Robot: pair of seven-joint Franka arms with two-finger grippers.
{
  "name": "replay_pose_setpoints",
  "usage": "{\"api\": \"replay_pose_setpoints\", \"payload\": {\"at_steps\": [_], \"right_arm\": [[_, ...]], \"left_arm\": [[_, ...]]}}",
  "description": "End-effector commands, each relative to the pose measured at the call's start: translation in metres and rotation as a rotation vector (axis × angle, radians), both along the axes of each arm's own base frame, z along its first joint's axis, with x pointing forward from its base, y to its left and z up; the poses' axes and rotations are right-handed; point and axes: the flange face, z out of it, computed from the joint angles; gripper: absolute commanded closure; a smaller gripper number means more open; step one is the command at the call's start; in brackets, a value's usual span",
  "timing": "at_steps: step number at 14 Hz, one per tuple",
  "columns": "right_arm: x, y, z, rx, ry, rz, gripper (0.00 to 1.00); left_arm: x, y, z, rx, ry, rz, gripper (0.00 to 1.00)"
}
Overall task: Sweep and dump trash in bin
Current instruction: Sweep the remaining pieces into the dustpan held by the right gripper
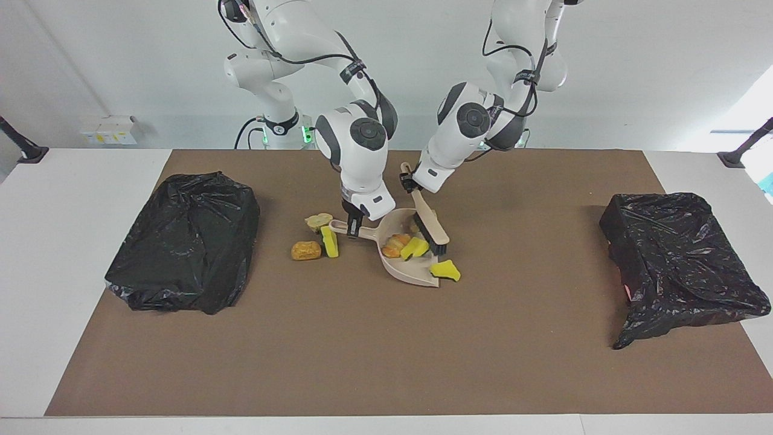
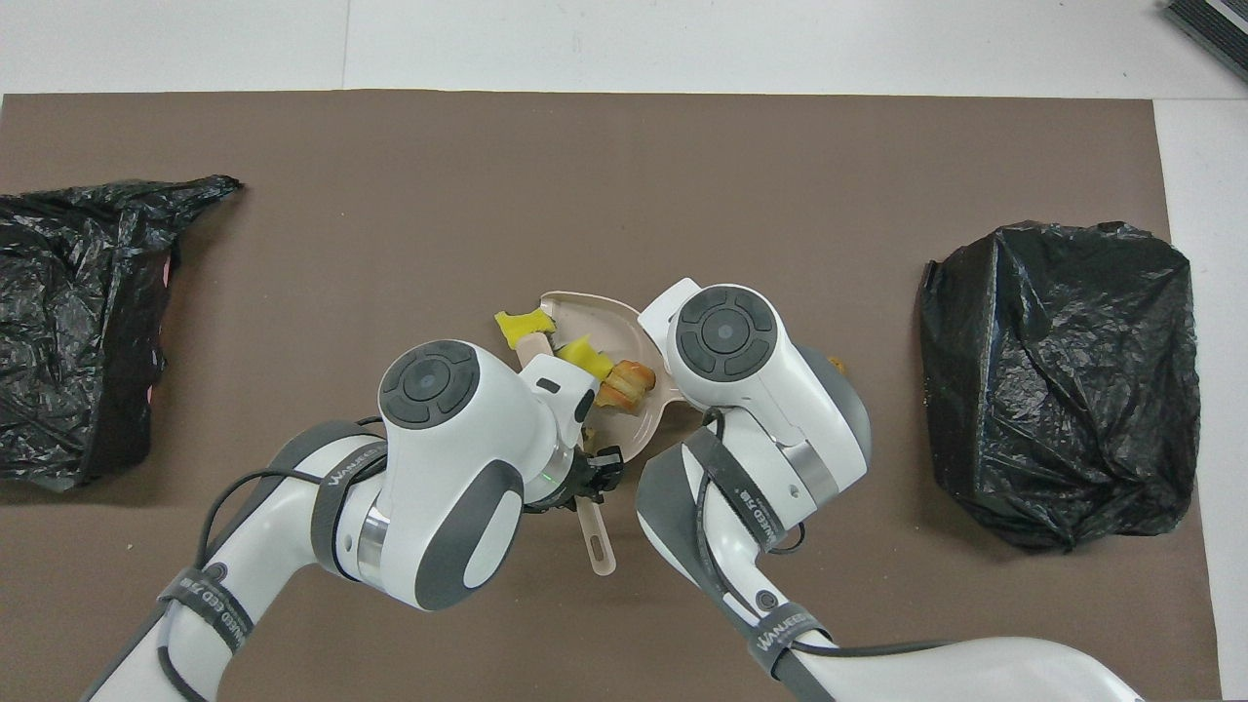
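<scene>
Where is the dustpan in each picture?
Facing view: the dustpan lies mid-table, just below the two arms, scraps inside.
Overhead view: the dustpan sits at the centre, partly hidden by both arms.
Shared landmark: the yellow sponge wedge at the pan's open edge.

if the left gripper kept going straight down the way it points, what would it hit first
Probably the dustpan. The left gripper holds the brush angled down into the pan beside the scraps; exact depth is unclear.

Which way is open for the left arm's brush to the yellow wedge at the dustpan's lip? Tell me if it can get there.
Probably yes. The brush stands in the dustpan right beside the wedge, with bare mat around the wedge and nothing between them.
</scene>
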Motion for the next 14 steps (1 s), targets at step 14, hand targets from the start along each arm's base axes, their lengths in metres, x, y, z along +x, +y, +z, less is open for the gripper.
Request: {"api": "replay_pose_setpoints", "payload": {"at_steps": [14], "right_arm": [[-0.001,-0.006,0.004,-0.007,-0.002,-0.018,1.0]], "left_arm": [[0.052,0.093,-0.05,0.047,0.116,-0.258,1.0]]}}
